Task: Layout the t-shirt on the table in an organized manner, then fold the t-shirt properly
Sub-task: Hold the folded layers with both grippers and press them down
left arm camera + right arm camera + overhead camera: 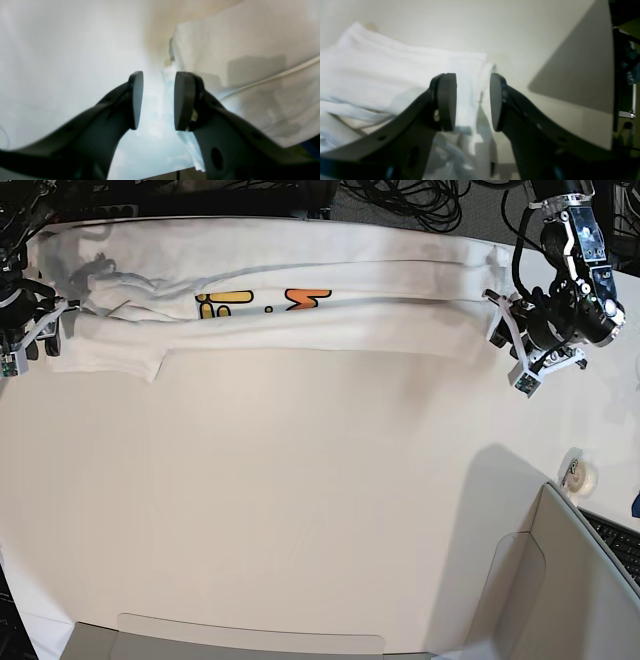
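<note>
The t-shirt (290, 315) lies stretched in a long folded band along the far edge of the table (300, 510), print partly showing, with one arm at each end of it. The main risk, as I judge it, is at that far edge — if either arm drags or lifts its end unevenly, the band could slide off the back of the table or bunch into fresh creases, and the near flap on the base view's left already sits skewed. A regrasp that catches only the top layer would peel the fold apart. The left gripper (158, 100) has its fingers (135, 100) parted to a moderate gap; cloth shows in and behind that gap, but neither pad visibly presses on it. The right gripper (473, 102) stands much the same — fingers apart over the shirt's edge, holding nothing that I can see.
</note>
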### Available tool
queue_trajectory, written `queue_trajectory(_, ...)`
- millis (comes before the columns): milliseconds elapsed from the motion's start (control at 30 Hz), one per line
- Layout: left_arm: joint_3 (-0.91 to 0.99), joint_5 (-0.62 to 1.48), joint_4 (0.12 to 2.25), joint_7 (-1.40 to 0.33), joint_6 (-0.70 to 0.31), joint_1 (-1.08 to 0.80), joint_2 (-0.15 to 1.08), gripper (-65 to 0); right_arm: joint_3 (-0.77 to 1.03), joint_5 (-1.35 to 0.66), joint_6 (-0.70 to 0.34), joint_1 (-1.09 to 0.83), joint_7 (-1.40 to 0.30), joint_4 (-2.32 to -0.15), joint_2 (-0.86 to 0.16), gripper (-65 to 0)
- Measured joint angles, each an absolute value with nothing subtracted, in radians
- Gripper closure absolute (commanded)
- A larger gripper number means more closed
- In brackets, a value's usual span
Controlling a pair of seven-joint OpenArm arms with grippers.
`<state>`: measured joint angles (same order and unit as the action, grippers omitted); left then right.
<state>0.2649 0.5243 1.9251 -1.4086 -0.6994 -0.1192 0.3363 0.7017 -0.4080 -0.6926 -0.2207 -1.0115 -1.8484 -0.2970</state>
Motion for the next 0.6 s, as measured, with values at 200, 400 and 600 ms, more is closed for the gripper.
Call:
queue_trajectory(200,0.265,0.530,1.935,-1.406,-0.700,-0.120,0.336,-21.1,0.746,-0.406,-0.692,-0.131,-1.003,-1.802,-0.273,-22.6)
queue_trajectory(400,0.266,0.527,1.935,-1.403,-0.700,-0.125,0.306,-21.1,0.828,-0.400,-0.693,0.031,-1.152,-1.585,-0.261,-22.6)
queue_trajectory(600,0.266,0.527,1.935,-1.403,-0.700,-0.125,0.311,-21.1,0.844,-0.402,-0.693,0.081,-1.196,-1.514,-0.260,-22.6)
